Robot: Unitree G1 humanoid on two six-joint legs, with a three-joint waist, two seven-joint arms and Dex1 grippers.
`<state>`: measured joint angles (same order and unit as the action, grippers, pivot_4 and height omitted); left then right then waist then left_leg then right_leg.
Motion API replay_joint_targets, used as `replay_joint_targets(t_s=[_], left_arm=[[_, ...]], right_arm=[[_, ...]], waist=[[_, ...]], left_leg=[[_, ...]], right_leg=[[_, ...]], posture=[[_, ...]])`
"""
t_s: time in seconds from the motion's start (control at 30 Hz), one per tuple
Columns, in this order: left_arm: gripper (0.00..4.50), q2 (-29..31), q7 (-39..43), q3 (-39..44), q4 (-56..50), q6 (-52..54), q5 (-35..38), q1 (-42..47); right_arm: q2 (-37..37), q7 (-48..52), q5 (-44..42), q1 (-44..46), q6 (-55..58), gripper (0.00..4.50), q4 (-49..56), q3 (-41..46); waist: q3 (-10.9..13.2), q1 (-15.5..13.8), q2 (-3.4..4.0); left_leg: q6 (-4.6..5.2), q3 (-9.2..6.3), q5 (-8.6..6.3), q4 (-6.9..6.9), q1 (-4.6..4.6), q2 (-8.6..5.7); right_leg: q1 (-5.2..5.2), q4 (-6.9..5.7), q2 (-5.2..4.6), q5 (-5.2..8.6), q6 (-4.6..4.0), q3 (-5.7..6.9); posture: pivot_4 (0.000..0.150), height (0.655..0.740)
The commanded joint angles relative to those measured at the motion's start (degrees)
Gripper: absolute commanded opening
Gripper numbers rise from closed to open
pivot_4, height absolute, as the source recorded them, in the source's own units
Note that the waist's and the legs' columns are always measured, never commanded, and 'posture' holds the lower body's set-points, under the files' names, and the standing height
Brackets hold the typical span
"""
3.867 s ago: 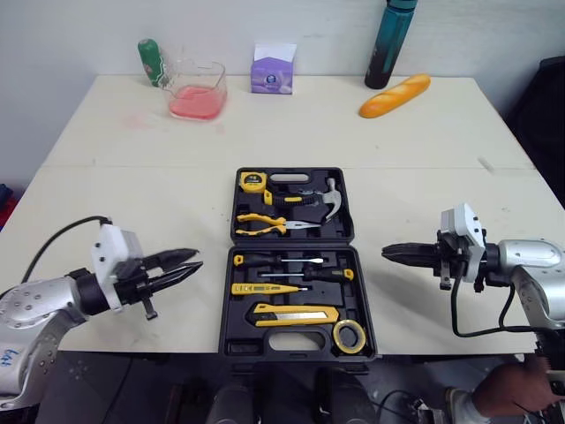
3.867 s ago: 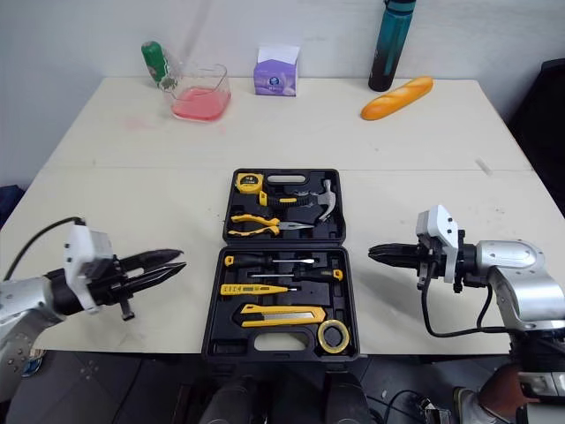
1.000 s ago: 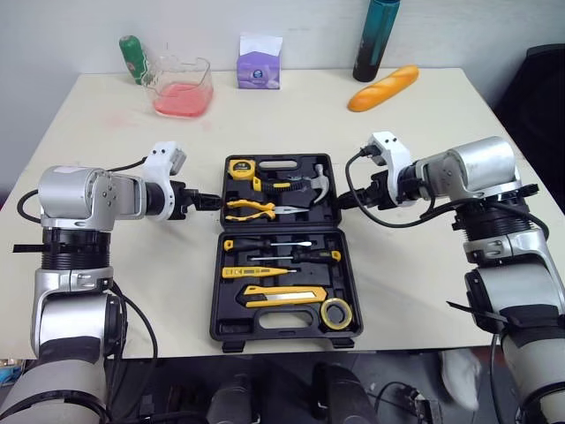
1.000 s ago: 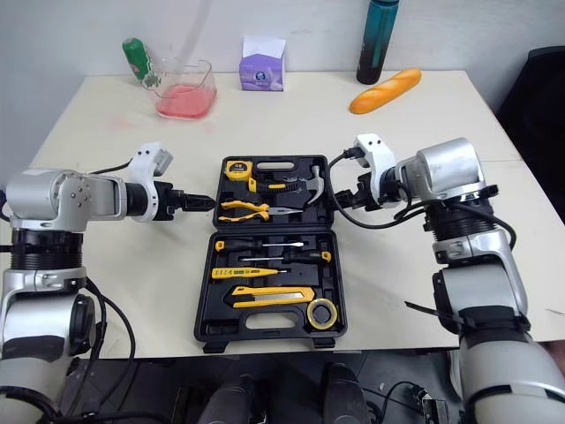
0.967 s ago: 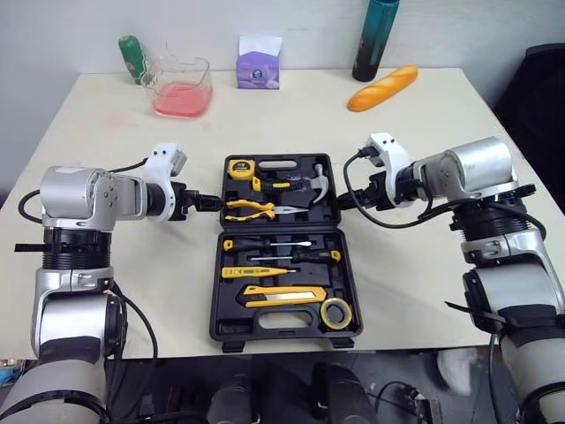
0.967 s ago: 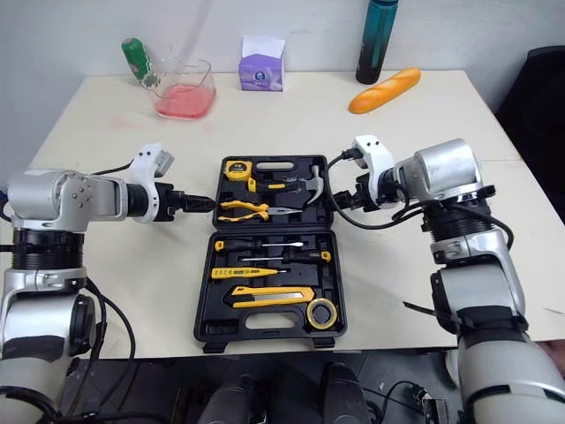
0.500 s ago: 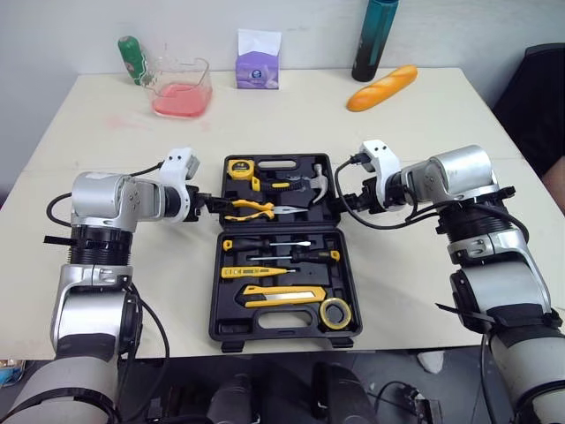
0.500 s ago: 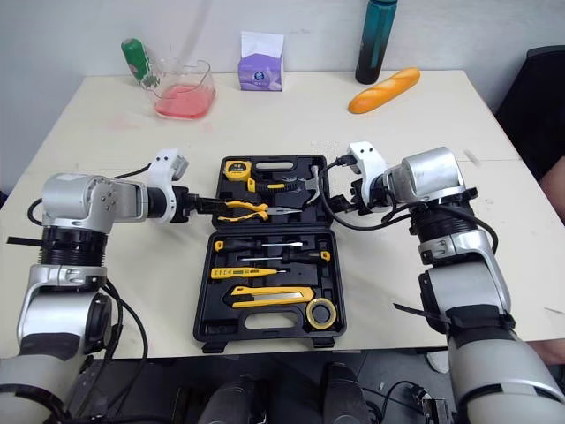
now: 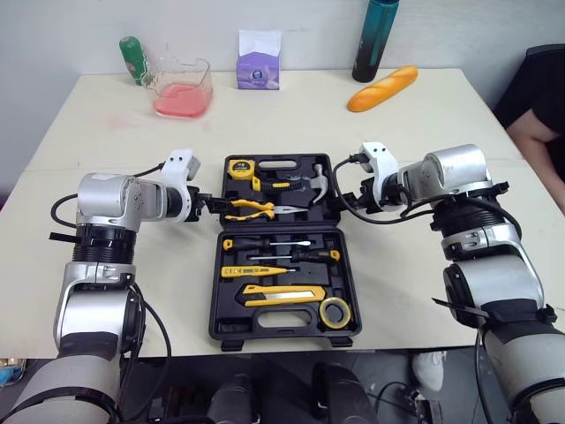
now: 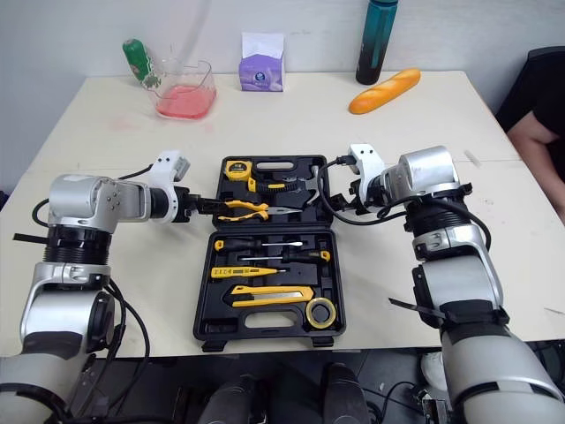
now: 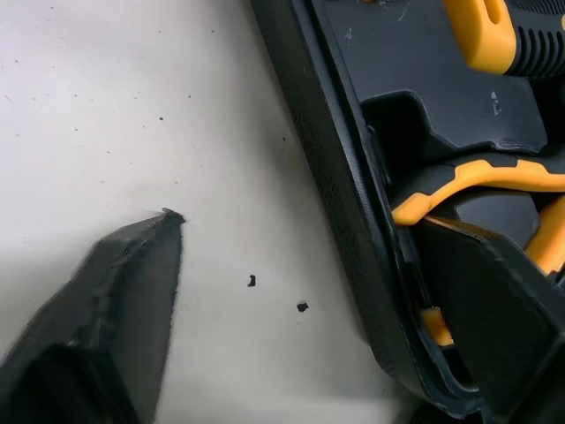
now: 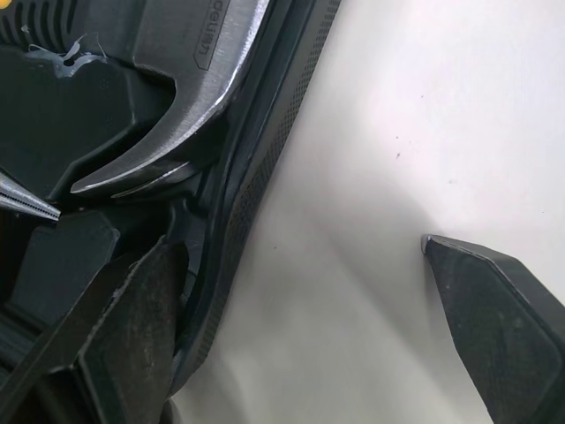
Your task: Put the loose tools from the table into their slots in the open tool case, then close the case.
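The case (image 9: 282, 335) is lying open mid-table (image 9: 424, 115), tools (image 9: 256, 272) sitting in it. Both hands are gaping open, each straddling a lid side wall — left hand (image 9: 210, 201) beside the pliers (image 9: 245, 209), right hand (image 9: 340, 201) beside the hammer (image 9: 327, 187) — outer fingers (image 11: 115, 300) hanging over bare table. Inner fingers (image 12: 115, 327) are covering part of the lid's edge.

Both arms are up off the near edge of the cream table (image 9: 415, 291). My left gripper (image 9: 210, 201) now straddles the left wall of the open black plastic tool case (image 9: 281, 227) at its far half. My right gripper (image 9: 340, 200) straddles the right wall, fingers spread on each.
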<state>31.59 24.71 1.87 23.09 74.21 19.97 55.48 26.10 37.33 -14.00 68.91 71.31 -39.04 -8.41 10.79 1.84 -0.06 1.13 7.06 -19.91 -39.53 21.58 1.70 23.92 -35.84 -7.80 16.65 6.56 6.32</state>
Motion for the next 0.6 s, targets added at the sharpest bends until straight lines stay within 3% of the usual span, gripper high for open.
replay_joint_targets(t_s=[0.03, 0.13, 0.2, 0.37, 0.6], left_arm=[[2.69, 0.3, 1.1, -1.0, -2.1, 0.5, -0.3, -0.1], [1.34, 0.0, 1.8, -2.0, -3.1, 1.2, -0.3, -0.9], [0.4, -0.5, 1.7, -1.7, -2.9, 1.3, -0.3, -1.0], [0.22, -1.5, 0.9, -0.5, -2.6, 1.0, -0.4, -0.8], [0.19, -3.9, -2.1, 6.2, -3.6, -4.4, 0.4, -0.9]], right_arm=[[-0.6, 0.4, 0.5, 0.7, 1.1, 4.5, 0.1, -0.4], [-1.1, 0.7, 0.0, 0.6, 2.4, 3.64, -0.3, -0.1], [-1.7, -0.1, 0.0, 0.8, 2.4, 2.62, -1.1, 1.0], [-2.7, -1.2, -0.6, 1.4, 4.4, 0.09, -2.1, 3.8], [-5.3, -7.3, -2.7, 1.0, -0.5, 0.0, 0.5, 14.2]], waist=[[0.0, 0.0, 0.0], [0.0, 0.2, 0.0], [0.0, 0.2, -0.01], [-0.1, 0.1, -0.1], [-0.1, 0.1, -0.17]], left_leg=[[0.0, 0.0, 0.0, 0.0, 0.0, -0.01], [-0.02, 0.01, 0.0, 0.01, -0.02, 0.0], [-0.06, 0.02, 0.02, 0.01, -0.05, 0.0], [-0.09, 0.02, 0.05, 0.01, -0.12, 0.06], [-0.09, 0.02, 0.06, 0.0, -0.13, 0.09]], right_leg=[[0.0, 0.0, 0.0, 0.0, 0.0, 0.0], [0.0, 0.0, 0.05, 0.0, 0.0, -0.02], [-0.01, -0.01, 0.1, 0.0, -0.01, -0.03], [-0.03, -0.09, 0.09, 0.01, -0.03, -0.1], [-0.03, -0.11, 0.06, 0.0, -0.04, -0.13]], posture=[[0.15, 0.74], [0.15, 0.74], [0.15, 0.74], [0.15, 0.74], [0.15, 0.74]])
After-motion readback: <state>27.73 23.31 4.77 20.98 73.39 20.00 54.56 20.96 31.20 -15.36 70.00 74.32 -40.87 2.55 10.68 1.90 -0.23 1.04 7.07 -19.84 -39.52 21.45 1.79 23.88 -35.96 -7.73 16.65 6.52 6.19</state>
